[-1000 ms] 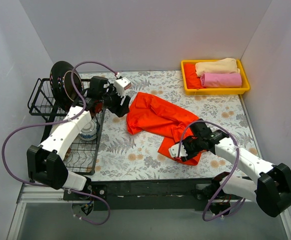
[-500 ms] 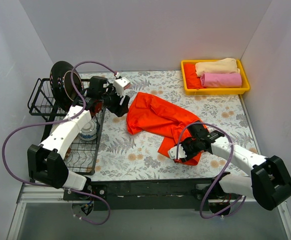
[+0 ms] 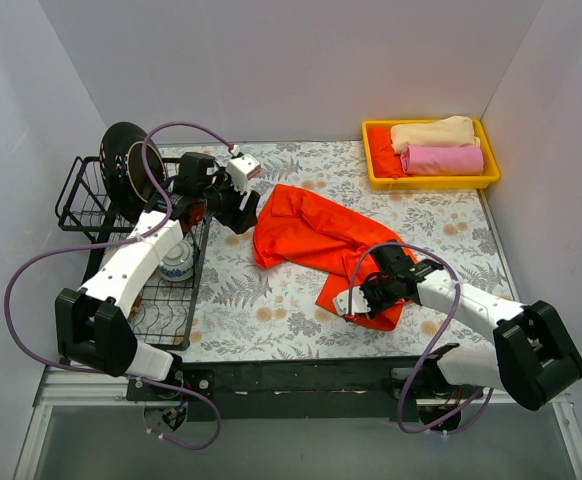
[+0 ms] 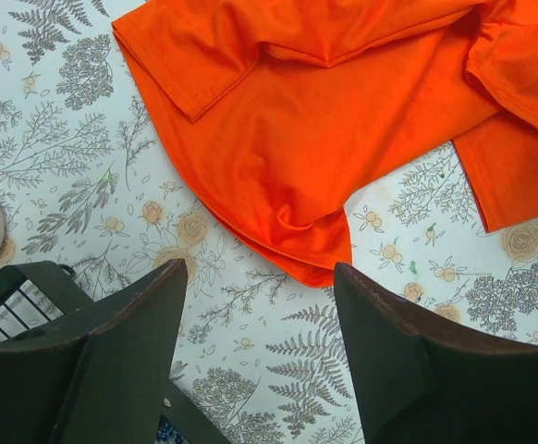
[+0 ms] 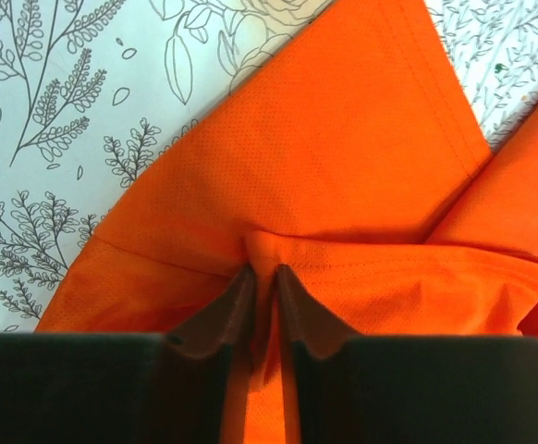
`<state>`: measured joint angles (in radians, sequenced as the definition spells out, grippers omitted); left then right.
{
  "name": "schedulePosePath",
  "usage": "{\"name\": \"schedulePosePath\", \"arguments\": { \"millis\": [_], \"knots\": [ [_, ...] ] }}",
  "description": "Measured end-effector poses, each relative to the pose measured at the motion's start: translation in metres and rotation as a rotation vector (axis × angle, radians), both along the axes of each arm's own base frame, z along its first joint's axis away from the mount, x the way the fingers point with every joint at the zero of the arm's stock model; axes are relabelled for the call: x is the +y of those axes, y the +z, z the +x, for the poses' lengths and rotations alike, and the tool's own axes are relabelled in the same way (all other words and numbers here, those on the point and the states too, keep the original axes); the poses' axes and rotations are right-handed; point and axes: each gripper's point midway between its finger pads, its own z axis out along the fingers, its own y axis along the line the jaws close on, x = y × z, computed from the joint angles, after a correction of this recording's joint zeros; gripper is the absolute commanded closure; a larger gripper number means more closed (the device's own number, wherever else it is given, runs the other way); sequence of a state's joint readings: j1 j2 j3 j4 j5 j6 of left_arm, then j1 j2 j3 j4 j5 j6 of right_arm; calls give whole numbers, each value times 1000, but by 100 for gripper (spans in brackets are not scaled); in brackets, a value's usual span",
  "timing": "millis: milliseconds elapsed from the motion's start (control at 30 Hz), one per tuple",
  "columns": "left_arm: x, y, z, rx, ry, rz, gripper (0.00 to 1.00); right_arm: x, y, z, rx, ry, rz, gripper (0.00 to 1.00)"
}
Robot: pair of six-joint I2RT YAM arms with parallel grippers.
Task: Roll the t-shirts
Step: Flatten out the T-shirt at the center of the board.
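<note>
The right end effector [image 5: 264, 277] is nearly closed, pinching a fold of the orange t-shirt [image 3: 306, 232]. The left end effector [image 4: 260, 271] hangs open and empty over the tabletop [image 3: 236, 295].

A: Where's the orange shirt [image 3: 316, 235]?
B: I've got it mid-table, unrolled, rumpled, lying diagonally from 10 to 4 o'clock, near hem puckered up.
A: Others?
B: I see the pink shirt [image 3: 441, 160] and the cream shirt [image 3: 433, 133], both rolled, touching, at 1 o'clock.

White-shelled arms [image 3: 136, 262] with black joints [image 3: 91, 335], looping purple cables [image 3: 184, 124], dark jaws.
</note>
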<state>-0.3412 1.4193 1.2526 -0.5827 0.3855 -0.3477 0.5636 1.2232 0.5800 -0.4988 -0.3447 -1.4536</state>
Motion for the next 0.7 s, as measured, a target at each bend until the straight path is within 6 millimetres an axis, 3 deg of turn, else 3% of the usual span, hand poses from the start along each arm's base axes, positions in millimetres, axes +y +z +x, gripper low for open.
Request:
{"name": "schedulePosePath", "arguments": {
  "millis": [100, 200, 400, 533, 700],
  "knots": [
    [0, 0, 0, 0, 0, 0, 35, 0, -2, 1, 26, -25, -13, 99],
    [0, 0, 0, -2, -4, 1, 35, 3, 7, 8, 39, -64, -3, 99],
    [-3, 1, -2, -10, -37, -2, 33, 7, 58, 45, 58, -281, 104, 99],
    [-7, 1, -4, -10, -65, -13, 33, -9, 86, 67, 80, -472, 179, 99],
    [-12, -3, -11, 9, -102, -33, 32, -48, 99, 78, 144, -763, 234, 99]
  ]
}}
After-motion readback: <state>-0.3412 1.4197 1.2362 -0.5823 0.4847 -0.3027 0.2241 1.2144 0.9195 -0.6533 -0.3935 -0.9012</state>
